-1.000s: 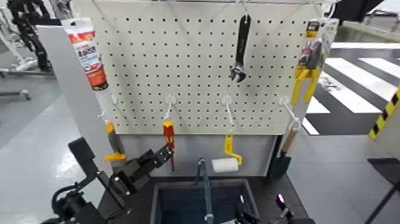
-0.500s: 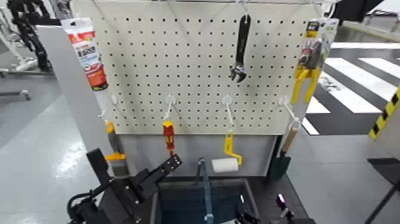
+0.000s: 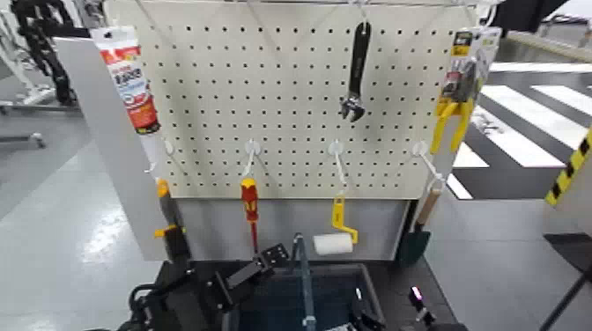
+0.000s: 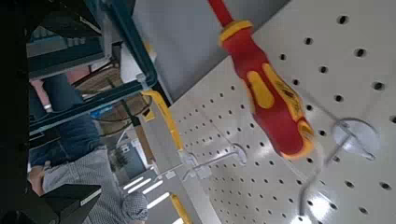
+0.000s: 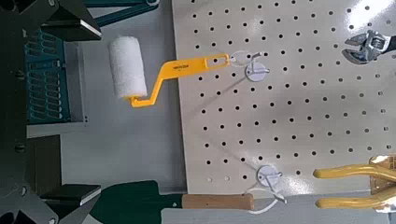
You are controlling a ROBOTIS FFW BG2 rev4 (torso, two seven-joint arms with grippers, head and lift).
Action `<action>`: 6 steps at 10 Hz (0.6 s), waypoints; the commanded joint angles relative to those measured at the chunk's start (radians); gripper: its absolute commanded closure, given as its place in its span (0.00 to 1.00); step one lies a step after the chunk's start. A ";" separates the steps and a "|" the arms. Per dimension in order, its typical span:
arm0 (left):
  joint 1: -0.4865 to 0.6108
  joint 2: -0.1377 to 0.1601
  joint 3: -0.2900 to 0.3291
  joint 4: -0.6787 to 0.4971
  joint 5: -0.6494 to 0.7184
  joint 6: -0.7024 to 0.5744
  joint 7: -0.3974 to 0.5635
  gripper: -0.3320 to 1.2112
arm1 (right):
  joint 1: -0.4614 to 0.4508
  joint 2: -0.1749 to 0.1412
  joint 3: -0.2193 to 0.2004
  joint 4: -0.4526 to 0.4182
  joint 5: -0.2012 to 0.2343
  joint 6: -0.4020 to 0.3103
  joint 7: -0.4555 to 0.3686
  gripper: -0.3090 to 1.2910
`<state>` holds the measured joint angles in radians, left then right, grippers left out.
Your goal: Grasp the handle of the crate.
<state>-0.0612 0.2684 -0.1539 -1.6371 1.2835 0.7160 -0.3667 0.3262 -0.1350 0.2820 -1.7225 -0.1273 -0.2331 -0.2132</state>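
You are looking at a workshop or tool room. A big white pegboard (image 3: 291,97) stands in front of you, and tools hang from its hooks: a black wrench (image 3: 356,75), a red and yellow screwdriver (image 3: 250,204), a paint roller (image 3: 335,238) with a yellow handle, yellow-handled pliers (image 3: 456,97) and a tube of sealant (image 3: 130,84). The floor (image 3: 53,220) is smooth, shiny grey, and off to one side you can see white floor stripes (image 3: 529,123) and a black and yellow warning strip (image 3: 568,172).

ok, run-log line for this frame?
phase: approach | left gripper: beside thin blue-grey plastic handle, no contact | dark blue-grey mesh crate: on floor | right gripper: low, idle
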 commanded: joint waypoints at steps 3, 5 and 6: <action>-0.097 0.002 -0.090 0.157 0.103 0.072 -0.084 0.29 | -0.002 0.000 0.000 0.009 -0.002 -0.015 0.000 0.28; -0.118 0.000 -0.110 0.194 0.128 0.079 -0.107 0.30 | -0.004 0.000 0.000 0.011 -0.003 -0.020 0.000 0.28; -0.134 0.000 -0.122 0.215 0.134 0.083 -0.127 0.32 | -0.006 0.000 0.002 0.012 -0.003 -0.020 0.000 0.28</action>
<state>-0.1858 0.2687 -0.2691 -1.4349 1.4131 0.7968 -0.4909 0.3218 -0.1350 0.2835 -1.7117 -0.1304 -0.2526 -0.2132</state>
